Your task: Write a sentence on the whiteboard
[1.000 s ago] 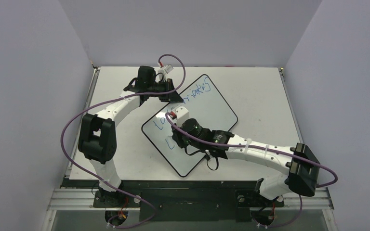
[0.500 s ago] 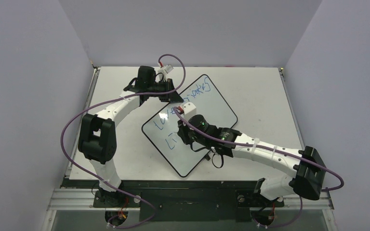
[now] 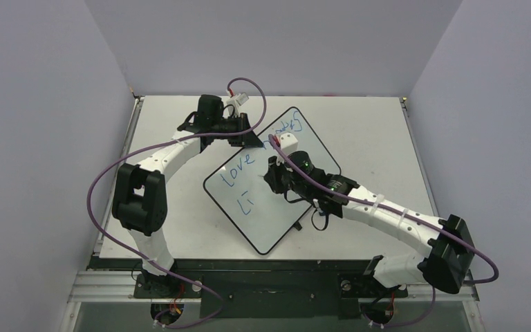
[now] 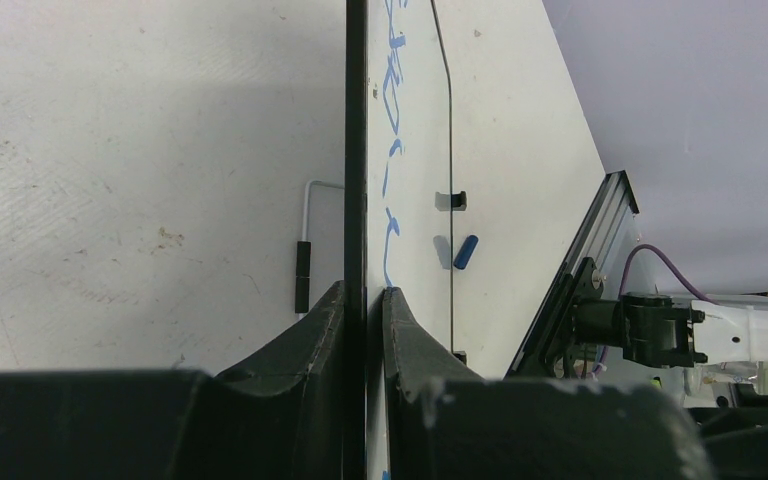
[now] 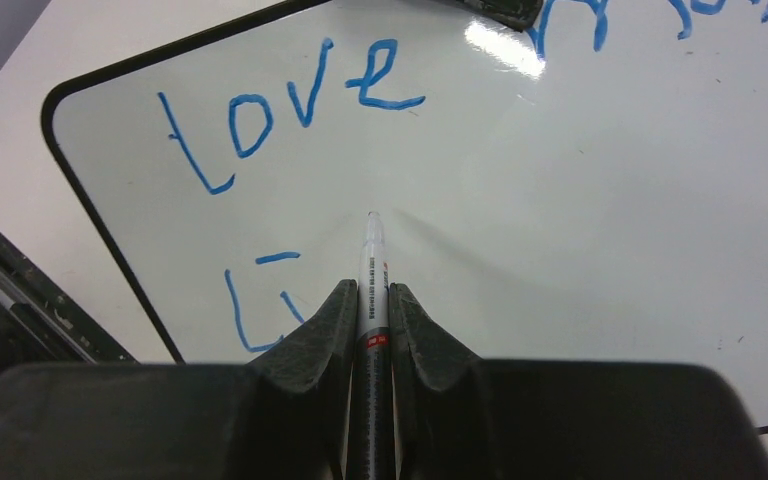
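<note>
The whiteboard (image 3: 303,181) lies askew on the table. The sentence reads "love" (image 3: 238,168), "Li" (image 3: 247,200) below it, and more blue words (image 3: 287,127) by the far corner. My left gripper (image 3: 249,138) is shut on the board's far-left rim (image 4: 356,150), one finger on each side, seen edge-on in the left wrist view (image 4: 362,295). My right gripper (image 3: 277,181) is shut on a marker (image 5: 371,275). The marker's tip sits at or just above the board (image 5: 600,250), right of "Li" (image 5: 257,305) and below "love" (image 5: 290,105).
A small blue cap-like piece (image 4: 466,251) lies on the table just past the board's rim. A black foot (image 4: 303,275) and a wire stand show under the board. Grey walls enclose the table (image 3: 373,124) on three sides.
My right gripper has moved up and to the right with the marker, away from "Li" toward the board's middle, uncovering "love" and "Li". The left arm and the board have not moved.
</note>
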